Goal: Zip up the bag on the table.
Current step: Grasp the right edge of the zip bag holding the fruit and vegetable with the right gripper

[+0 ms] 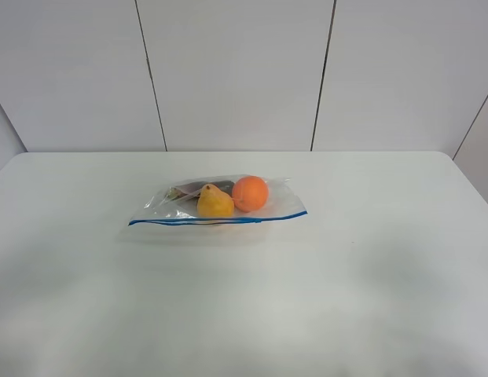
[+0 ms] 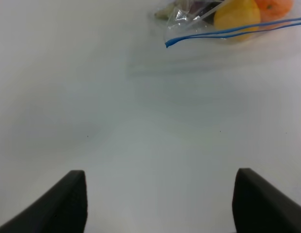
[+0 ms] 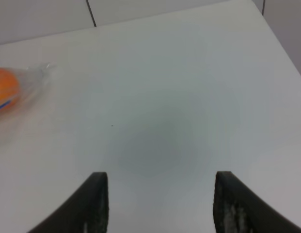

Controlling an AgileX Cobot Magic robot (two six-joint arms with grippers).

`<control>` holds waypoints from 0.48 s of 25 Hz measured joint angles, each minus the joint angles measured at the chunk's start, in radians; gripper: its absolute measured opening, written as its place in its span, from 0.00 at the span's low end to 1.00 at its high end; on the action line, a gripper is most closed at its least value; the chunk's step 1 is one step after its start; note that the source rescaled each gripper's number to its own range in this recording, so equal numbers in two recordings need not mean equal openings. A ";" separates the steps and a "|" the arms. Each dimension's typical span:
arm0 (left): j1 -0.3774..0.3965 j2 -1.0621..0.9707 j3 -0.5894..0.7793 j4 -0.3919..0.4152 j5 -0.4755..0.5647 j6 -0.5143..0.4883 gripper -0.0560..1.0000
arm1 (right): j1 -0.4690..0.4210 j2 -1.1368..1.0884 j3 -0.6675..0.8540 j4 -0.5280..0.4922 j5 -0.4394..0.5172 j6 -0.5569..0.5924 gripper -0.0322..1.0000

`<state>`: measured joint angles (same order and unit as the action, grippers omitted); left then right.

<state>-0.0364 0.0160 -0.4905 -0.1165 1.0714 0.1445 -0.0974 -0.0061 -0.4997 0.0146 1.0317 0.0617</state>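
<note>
Hovering short of the bag [image 1: 279, 200], our left gripper [image 2: 160, 171] and right gripper [image 3: 161, 174] gaped empty; blue zip strip [image 1: 220, 221] faced us for reach.

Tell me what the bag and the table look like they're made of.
The bag looks like thin, glossy clear plastic film: fruit shows through, and it crinkles and glints. Its blue zip strip is probably stiffer plastic. The table looks matte white, perhaps laminate or painted board: smooth, no grain.
</note>
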 joint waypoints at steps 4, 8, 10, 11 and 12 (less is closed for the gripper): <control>0.000 0.000 0.000 0.000 0.000 0.000 0.77 | 0.000 0.000 0.000 0.000 0.000 0.000 0.73; 0.000 0.000 0.000 0.000 0.000 0.000 0.77 | 0.000 0.000 0.000 0.000 0.000 0.000 0.73; 0.000 0.000 0.000 0.000 0.000 0.000 0.77 | 0.000 0.000 0.000 0.000 0.000 0.000 0.73; 0.000 0.000 0.000 0.000 0.000 0.000 0.77 | 0.000 0.000 0.000 0.000 0.000 0.000 0.73; 0.000 0.000 0.000 0.000 0.000 0.000 0.77 | 0.000 0.000 0.000 0.000 0.000 0.000 0.73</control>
<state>-0.0364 0.0160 -0.4905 -0.1165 1.0714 0.1445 -0.0974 -0.0061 -0.4997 0.0146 1.0317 0.0617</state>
